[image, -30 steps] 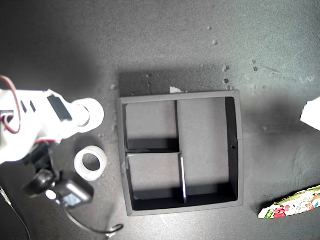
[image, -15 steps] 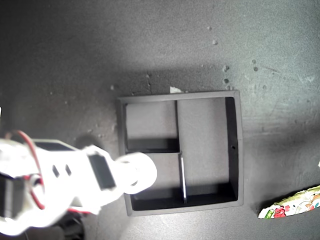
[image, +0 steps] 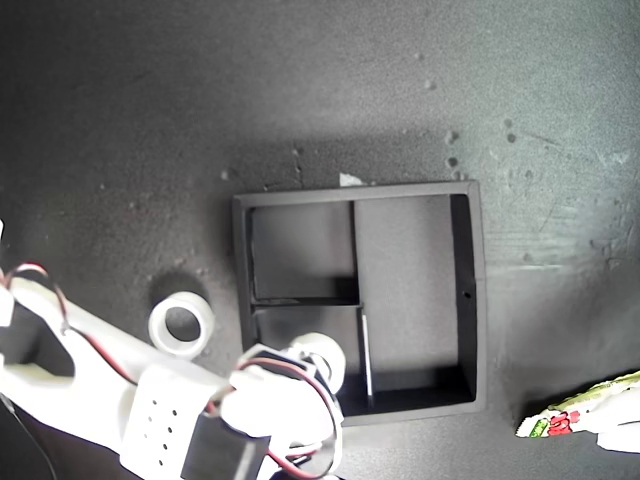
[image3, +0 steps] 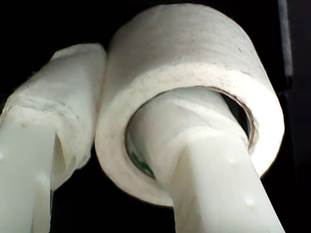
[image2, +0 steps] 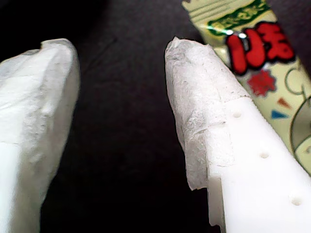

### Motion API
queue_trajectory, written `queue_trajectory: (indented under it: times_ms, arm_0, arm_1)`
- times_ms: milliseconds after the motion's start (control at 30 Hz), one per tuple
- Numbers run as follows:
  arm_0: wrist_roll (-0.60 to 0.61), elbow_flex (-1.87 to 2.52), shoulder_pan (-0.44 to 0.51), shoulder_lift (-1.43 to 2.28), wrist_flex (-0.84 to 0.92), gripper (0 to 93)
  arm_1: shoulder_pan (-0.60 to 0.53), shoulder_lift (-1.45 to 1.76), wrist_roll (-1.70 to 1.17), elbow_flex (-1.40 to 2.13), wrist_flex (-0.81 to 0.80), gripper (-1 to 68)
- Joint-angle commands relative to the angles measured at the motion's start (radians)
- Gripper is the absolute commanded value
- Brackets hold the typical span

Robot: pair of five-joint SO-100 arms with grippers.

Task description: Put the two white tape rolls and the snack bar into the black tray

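My second gripper (image3: 121, 97) is shut on a white tape roll (image3: 194, 58), one finger through its hole and the other outside its wall. In the exterior view that roll (image: 318, 358) hangs over the black tray (image: 470, 290), at the small compartment nearest the view's lower left. Another white tape roll (image: 182, 326) lies flat on the table to the left of the tray. The snack bar (image: 580, 408) lies at the exterior view's lower right. My first gripper (image2: 119, 53) is open just above the dark table, with the snack bar (image2: 252, 53) outside one finger.
The white second arm (image: 150, 420), with its red wires, fills the exterior view's lower left. The dark table surface has small specks beyond the tray. The tray's other small compartment and its long compartment hold nothing.
My second arm swung from the left of the tray to the tray's lower-left compartment, carrying the roll. The first gripper moved down the exterior view's right edge to the snack bar.
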Motion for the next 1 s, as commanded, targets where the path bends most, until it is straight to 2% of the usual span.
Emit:
queue_trajectory:
  times_ms: [0,167,333,467,567,700,967]
  arm_0:
    - [-0.038,-0.110,0.009,-0.020,0.021,0.0]
    - [-0.084,-0.100,0.052,-0.012,0.021,0.0]
    - [-0.123,-0.075,0.072,-0.018,0.023,0.9]
    - [-0.146,-0.083,0.074,-0.031,0.023,12.7]
    - [-0.155,-0.089,0.072,-0.026,0.023,16.4]
    - [-0.152,-0.067,0.058,0.017,0.023,17.6]
    - [-0.133,0.172,0.032,0.310,0.023,15.5]
  arm_1:
    - [-0.058,0.000,0.166,0.095,-0.144,24.8]
    - [-0.103,-0.002,0.256,0.227,-0.284,31.6]
    - [-0.166,-0.014,0.370,0.341,-0.417,32.5]
    - [-0.222,-0.066,0.423,0.325,-0.430,34.1]
    - [-0.247,-0.124,0.445,0.313,-0.465,34.4]
    - [-0.281,-0.195,0.471,0.304,-0.479,34.2]
    - [-0.301,-0.204,0.554,0.426,-0.488,26.0]
